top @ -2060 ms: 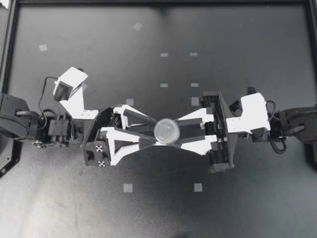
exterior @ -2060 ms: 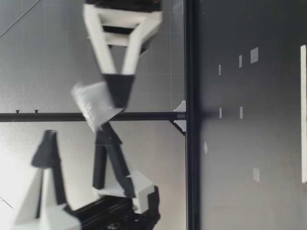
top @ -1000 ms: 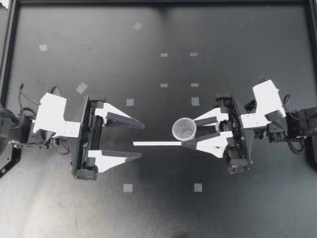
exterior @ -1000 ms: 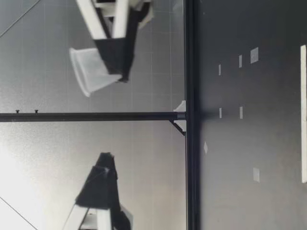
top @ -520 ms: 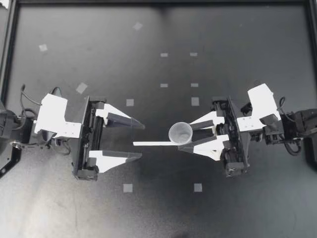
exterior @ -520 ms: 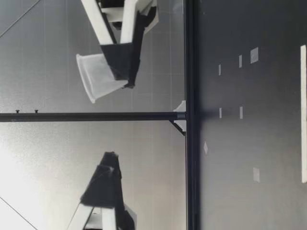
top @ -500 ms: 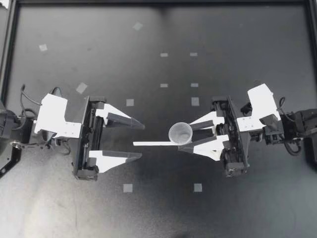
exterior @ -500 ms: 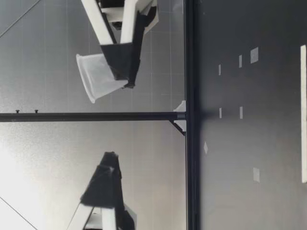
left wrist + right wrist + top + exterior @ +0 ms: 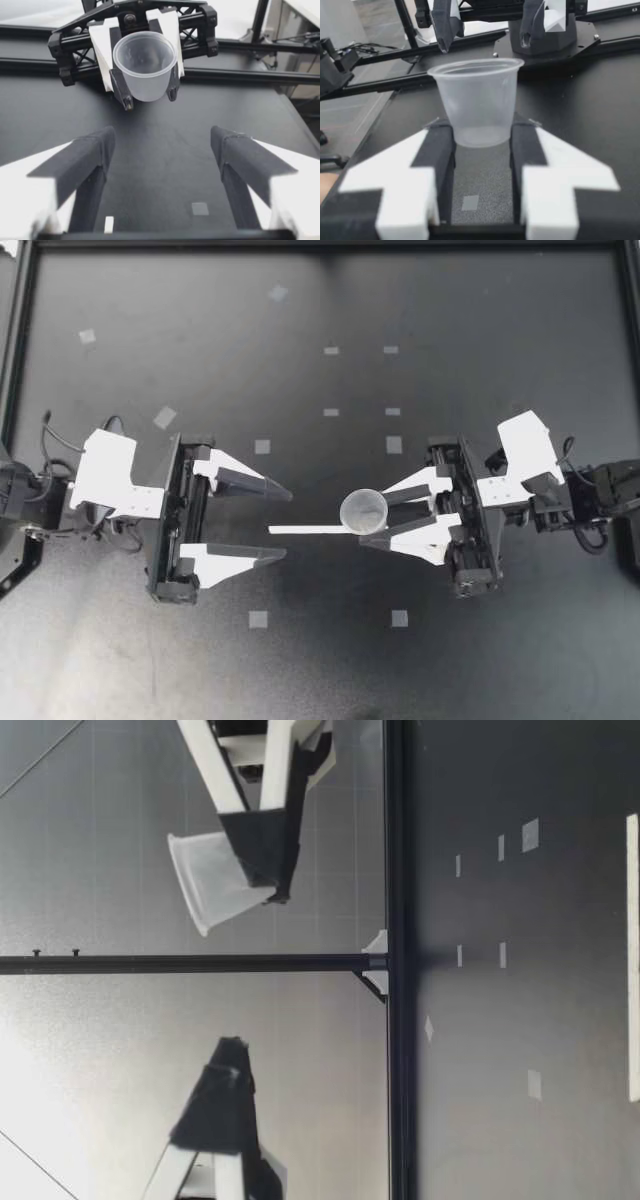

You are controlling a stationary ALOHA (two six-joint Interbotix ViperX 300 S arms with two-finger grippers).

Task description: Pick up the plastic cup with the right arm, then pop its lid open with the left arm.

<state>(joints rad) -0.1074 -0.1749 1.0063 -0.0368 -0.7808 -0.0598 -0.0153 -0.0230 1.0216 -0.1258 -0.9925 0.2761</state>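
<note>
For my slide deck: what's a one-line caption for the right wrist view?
Right pincer shut on a clear plastic cup above the black table, open left pincer opposite.

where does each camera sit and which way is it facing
Top view: above the table, looking straight down; left gripper open, right gripper shut on a cup.
Low view: table height, looking across; both grippers, cup in the air.
Left wrist view: on that wrist, facing the cup; own open fingers.
Right wrist view: on that wrist; own fingers clamp the cup.
All four share the cup.
</note>
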